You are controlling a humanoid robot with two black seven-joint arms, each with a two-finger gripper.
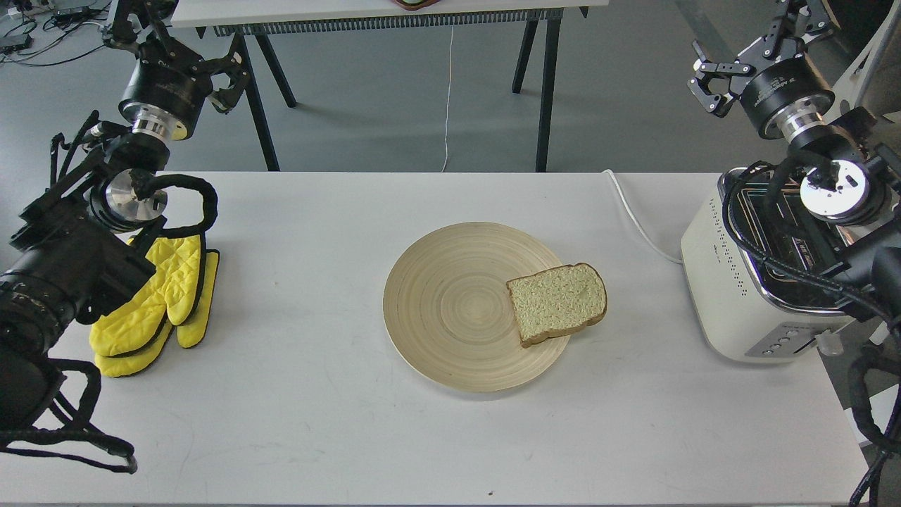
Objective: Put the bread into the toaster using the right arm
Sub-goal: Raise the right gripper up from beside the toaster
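Note:
A slice of bread (557,303) lies flat on the right rim of a round wooden plate (450,310), its rounded top pointing right and hanging a little over the edge. The cream toaster (718,282) stands at the table's right edge, its chrome top and slots mostly hidden by my right arm. My right gripper (702,79) hangs raised beyond the toaster, past the table's far edge, open and holding nothing. My left gripper (234,88) is held high at the far left, also open and holding nothing.
Yellow oven mitts (165,303) lie at the table's left, under my left arm. The toaster's white cord (637,218) runs from its back over the far table edge. A second table's black legs (542,91) stand behind.

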